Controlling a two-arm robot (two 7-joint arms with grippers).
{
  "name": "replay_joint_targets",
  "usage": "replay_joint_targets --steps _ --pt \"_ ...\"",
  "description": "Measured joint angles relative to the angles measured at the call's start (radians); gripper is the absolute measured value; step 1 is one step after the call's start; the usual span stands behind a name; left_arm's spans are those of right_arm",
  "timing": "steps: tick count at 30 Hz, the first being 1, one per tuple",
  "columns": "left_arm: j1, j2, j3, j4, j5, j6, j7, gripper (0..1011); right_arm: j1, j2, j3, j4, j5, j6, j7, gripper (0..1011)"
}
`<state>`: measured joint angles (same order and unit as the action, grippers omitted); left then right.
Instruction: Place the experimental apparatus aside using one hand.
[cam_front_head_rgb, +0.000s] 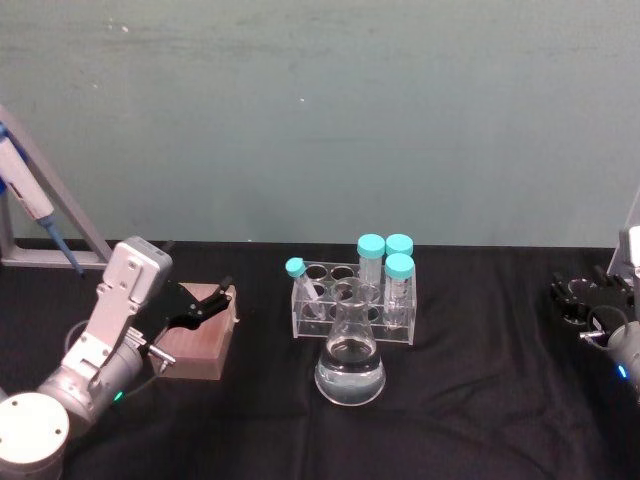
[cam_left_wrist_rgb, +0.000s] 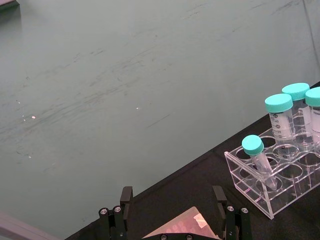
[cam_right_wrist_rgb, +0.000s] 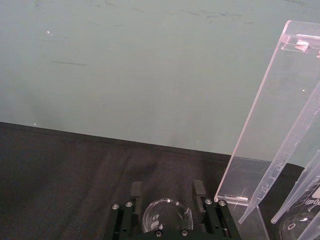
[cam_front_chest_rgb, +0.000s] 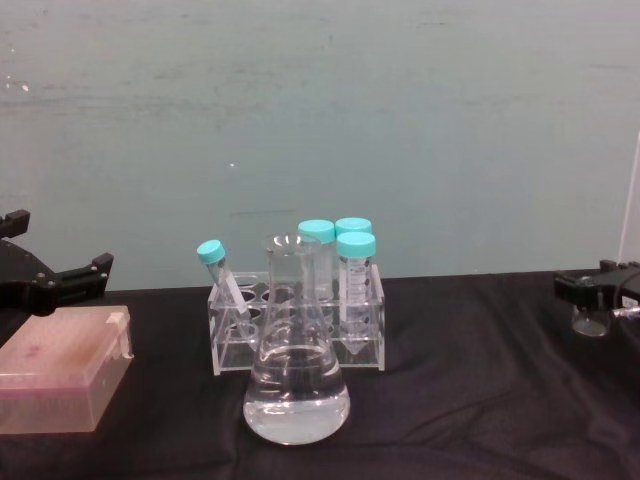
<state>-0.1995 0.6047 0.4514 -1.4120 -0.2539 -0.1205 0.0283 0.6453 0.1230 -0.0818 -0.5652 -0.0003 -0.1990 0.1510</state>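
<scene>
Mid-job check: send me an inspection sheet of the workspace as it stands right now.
surface: black cloth over the table, flat, no spills visible.
job's things: conical flask with clear liquid, upright, front centre; small beaker at the right tool; acrylic stand with pipettes beside it, at the right edge.
clutter: tube rack holding four teal-capped tubes, just behind the flask; pink box on the left; grey stand with a blue pipette, rear left.
grippers: left tool open, above the pink box; right tool at the beaker, grip not confirmable.
cables: nothing seen.
surroundings: plain green wall behind the table.
</scene>
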Motion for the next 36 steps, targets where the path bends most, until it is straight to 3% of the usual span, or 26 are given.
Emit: replay_joint_targets --steps 14,28,36 --pt "0.000 0.000 0.000 0.000 0.000 0.000 0.000 1000 0.000 0.000 0.000 0.000 0.000 0.000 -0.001 1002" --pt "0.000 0.000 0.000 0.000 0.000 0.000 0.000 1000 -0.009 0.001 -0.002 -0.018 -0.004 -0.001 -0.001 1000" --pt "0.000 0.000 0.000 0.000 0.000 0.000 0.000 1000 -0.088 0.019 -0.026 -0.177 -0.038 -0.026 -0.003 1000"
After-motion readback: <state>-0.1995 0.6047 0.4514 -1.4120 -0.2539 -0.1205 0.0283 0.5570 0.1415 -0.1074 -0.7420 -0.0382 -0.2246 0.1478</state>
